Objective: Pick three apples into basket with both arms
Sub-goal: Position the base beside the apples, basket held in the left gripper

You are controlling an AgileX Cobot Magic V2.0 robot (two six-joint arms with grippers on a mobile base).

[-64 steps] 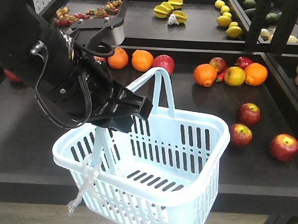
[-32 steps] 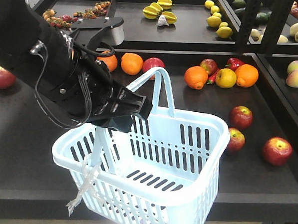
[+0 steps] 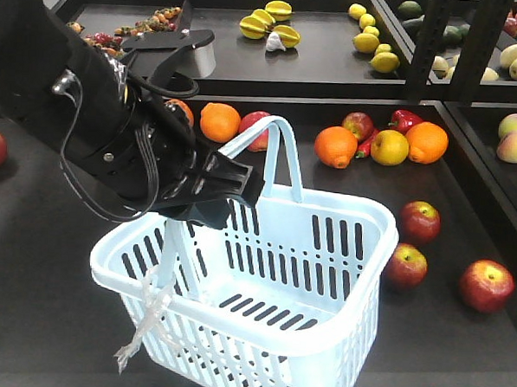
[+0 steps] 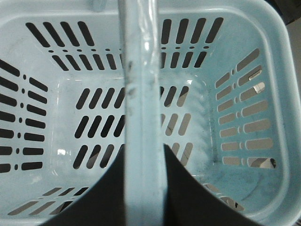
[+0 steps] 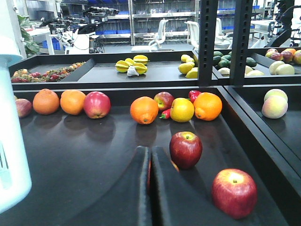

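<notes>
Up at one o'clock of the right gripper [image 5: 150,150], jaws pressed together, sits the nearest apple [image 5: 186,149], so it's the closer arm, while the left gripper [image 4: 144,160] pinches the basket [image 3: 362,208] by its handle, off at nine.

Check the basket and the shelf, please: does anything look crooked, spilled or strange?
The basket seems to hang about level, because the left gripper holds the top of its handle. A frayed white strip dangles from its rim. Nothing looks spilled or broken.
</notes>
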